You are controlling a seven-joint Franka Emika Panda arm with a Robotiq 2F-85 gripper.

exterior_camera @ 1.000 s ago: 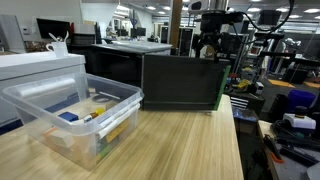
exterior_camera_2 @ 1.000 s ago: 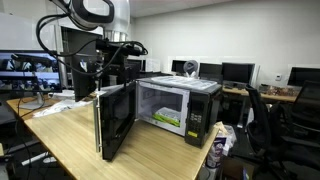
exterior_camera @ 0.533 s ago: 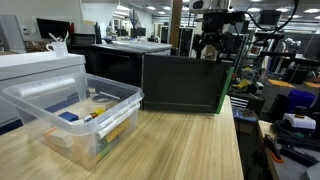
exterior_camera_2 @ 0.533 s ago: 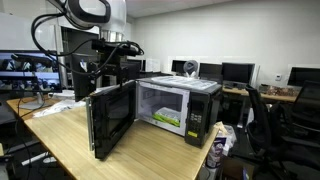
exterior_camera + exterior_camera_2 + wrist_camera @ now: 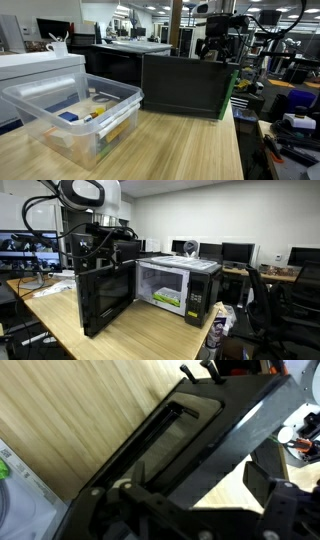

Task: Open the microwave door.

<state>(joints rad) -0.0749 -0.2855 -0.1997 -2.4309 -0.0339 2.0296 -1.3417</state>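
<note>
My arm (image 5: 78,194) arches over from the upper left, wrist pointing down at the wide-open microwave door (image 5: 106,298). The gripper (image 5: 215,50) hangs at the door's top edge with its jaws spread apart.

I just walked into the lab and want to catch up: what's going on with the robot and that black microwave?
A single robot arm is working on the microwave on the wooden table. The microwave door stands swung wide open, showing the bright interior. The gripper hovers by the door's top edge with its jaws open; whether it touches the door is unclear. A clear plastic bin sits nearby on the table.
</note>
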